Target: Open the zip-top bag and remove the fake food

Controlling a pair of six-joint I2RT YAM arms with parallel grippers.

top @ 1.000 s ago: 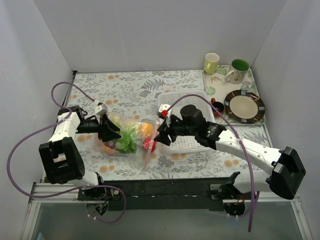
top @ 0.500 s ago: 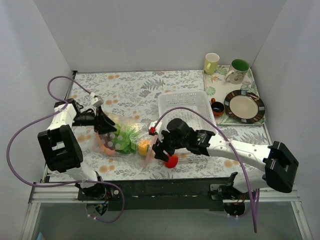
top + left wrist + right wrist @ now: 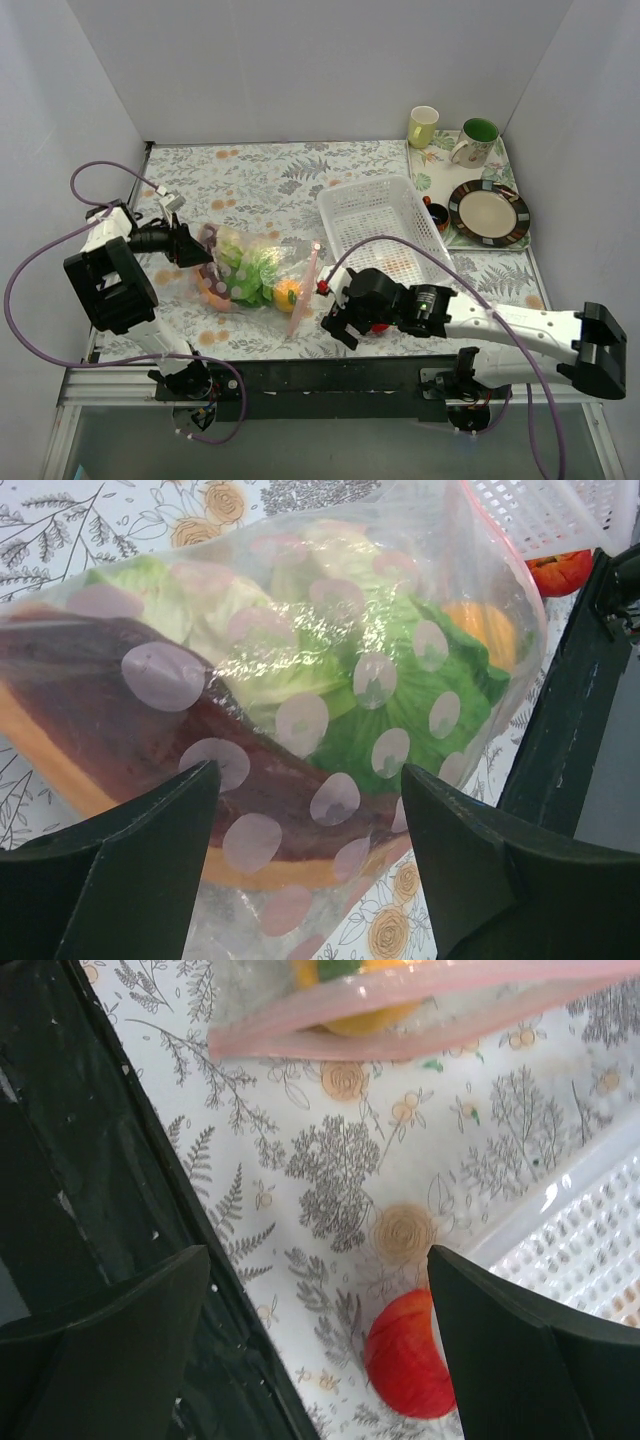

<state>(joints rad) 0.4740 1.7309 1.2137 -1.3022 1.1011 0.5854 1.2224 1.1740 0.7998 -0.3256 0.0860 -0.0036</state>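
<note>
Red piece [image 3: 410,1355] now out of zip-top bag [image 3: 245,272], on table under right gripper [image 3: 318,1260], fingers spread, empty. Bag mouth just ahead of it gapes, orange fruit [image 3: 288,293] at lip. Left gripper [image 3: 310,770] pulled back, spread wide, bag just ahead, apparently unpinched. Lettuce [image 3: 400,710], sausage piece [image 3: 150,710] inside: extraction begun, unfinished.

The zip-top bag [image 3: 250,272] is laid on the table [image 3: 270,170] at 9 o'clock of the basket [image 3: 345,192], with lettuce [image 3: 400,695], sausage-like piece [image 3: 150,730] and fruit [image 3: 287,293] held inside. A round piece [image 3: 410,1355] is found on the table at 6 o'clock of the basket. A tray [image 3: 425,180] is set at 2 o'clock.
</note>
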